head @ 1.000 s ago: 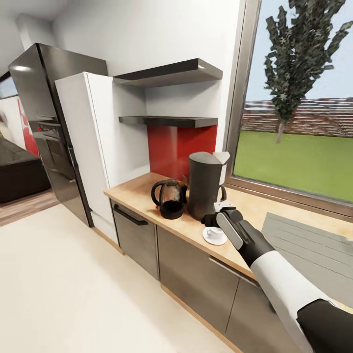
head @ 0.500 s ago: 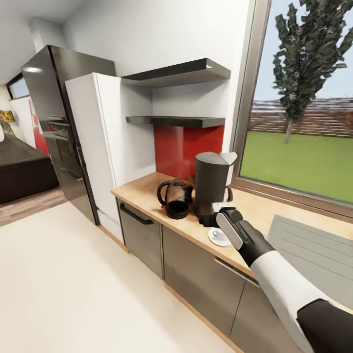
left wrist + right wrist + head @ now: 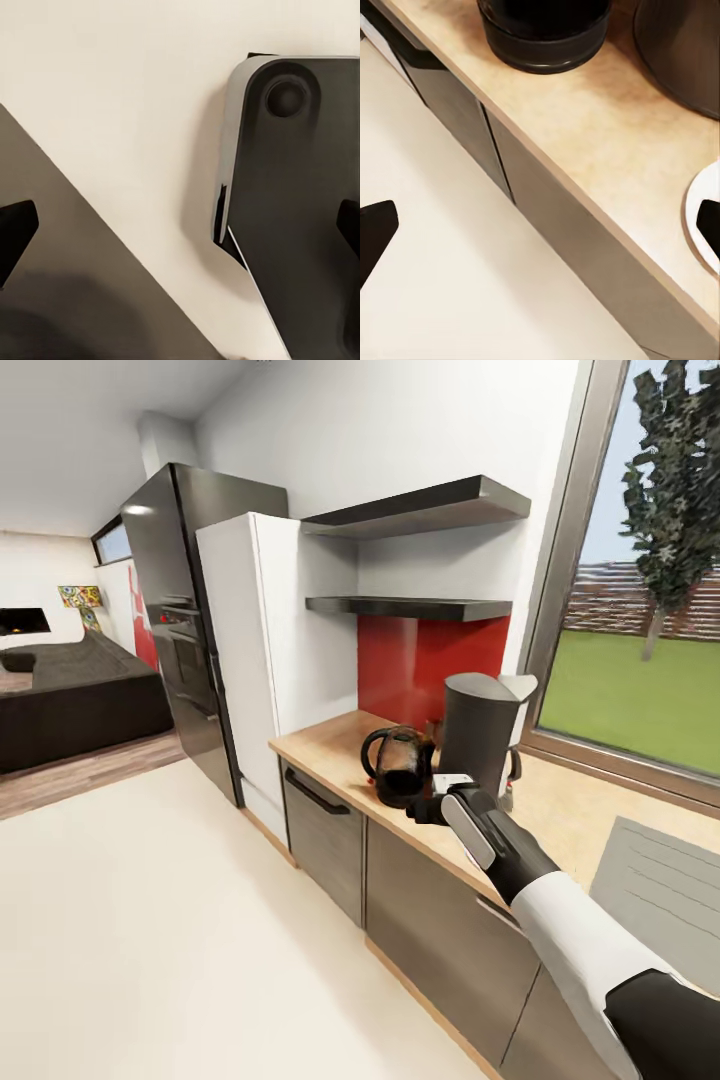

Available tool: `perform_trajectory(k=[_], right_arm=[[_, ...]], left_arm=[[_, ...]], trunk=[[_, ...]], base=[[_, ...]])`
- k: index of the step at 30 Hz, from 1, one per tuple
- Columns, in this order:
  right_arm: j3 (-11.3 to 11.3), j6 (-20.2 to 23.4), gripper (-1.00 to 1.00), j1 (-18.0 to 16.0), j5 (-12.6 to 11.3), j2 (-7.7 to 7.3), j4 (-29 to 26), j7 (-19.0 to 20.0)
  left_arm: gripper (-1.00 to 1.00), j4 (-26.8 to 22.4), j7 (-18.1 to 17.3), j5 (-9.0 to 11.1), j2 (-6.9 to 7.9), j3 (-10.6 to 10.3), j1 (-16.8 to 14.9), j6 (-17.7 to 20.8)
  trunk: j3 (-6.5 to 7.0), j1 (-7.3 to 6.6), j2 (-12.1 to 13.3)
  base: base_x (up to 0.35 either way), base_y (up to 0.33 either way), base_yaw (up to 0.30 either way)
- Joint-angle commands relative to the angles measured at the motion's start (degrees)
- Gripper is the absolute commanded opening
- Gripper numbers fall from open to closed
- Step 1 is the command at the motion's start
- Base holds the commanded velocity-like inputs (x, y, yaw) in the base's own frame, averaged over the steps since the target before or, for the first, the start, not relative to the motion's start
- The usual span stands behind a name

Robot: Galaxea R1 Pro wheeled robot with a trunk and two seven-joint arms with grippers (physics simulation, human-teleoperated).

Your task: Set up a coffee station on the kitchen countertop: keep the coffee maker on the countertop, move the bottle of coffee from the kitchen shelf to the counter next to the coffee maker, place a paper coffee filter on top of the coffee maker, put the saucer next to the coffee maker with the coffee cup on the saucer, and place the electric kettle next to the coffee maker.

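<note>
A kitchen corner seen from the robot's head. A wooden counter [image 3: 330, 745] runs from centre frame toward the lower right, below two dark wall shelves [image 3: 420, 510]. On it, just right of centre, stands a dark, glossy electric kettle [image 3: 400, 765], and just beside it on the right a tall dark grey coffee maker [image 3: 482, 732] with a white paper coffee filter [image 3: 518, 686] at its top edge.

The right arm reaches in from the lower right, its right tool [image 3: 432, 808] hovering at the counter's front edge, in front of the kettle and coffee maker. In the right wrist view its two black fingertips [image 3: 375, 234] sit at opposite edges of the picture, wide apart, gripping nothing; between them lie the kettle's base, the counter and the rim of a white saucer [image 3: 699, 225].

In the left wrist view the left tool's fingertips [image 3: 15, 232] are likewise spread apart over pale floor [image 3: 112, 97], beside the robot's own dark base [image 3: 292, 187].

A fridge [image 3: 185, 630] stands left of the counter; a window [image 3: 640, 610] fills the upper right.
</note>
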Motion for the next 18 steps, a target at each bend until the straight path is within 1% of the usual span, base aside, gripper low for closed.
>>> perform_trajectory(k=[1, 7, 12, 18], right_arm=[[0.22, 0.08, 1.0, -0.04, -0.61, -0.06, -0.05, -0.55], [0.22, 0.09, 1.0, -0.04, -0.61, -0.06, 0.01, -0.55], [0.22, 0.07, 1.0, -0.04, -0.61, -0.06, 0.01, -0.55], [0.22, 0.05, 1.0, -0.04, -0.61, -0.06, 0.01, -0.55]], left_arm=[[1.0, -0.06, 0.14, -0.53, -0.05, 0.36, 0.02, -0.11], [1.0, -0.06, 0.12, -0.5, -0.05, 0.36, 0.02, -0.11], [1.0, -0.06, 0.13, -0.45, -0.06, 0.36, 0.02, -0.11], [1.0, -0.06, 0.12, -0.52, -0.09, 0.36, 0.02, -0.11]], trunk=[[-0.06, 0.03, -0.07], [-0.02, 0.03, -0.07], [0.08, 0.03, -0.07], [0.23, 0.03, -0.07]], base=[[0.0, 0.0, 0.277], [-0.031, 0.028, 0.277], [-0.193, 0.177, 0.277], [-0.25, 0.201, 0.277]])
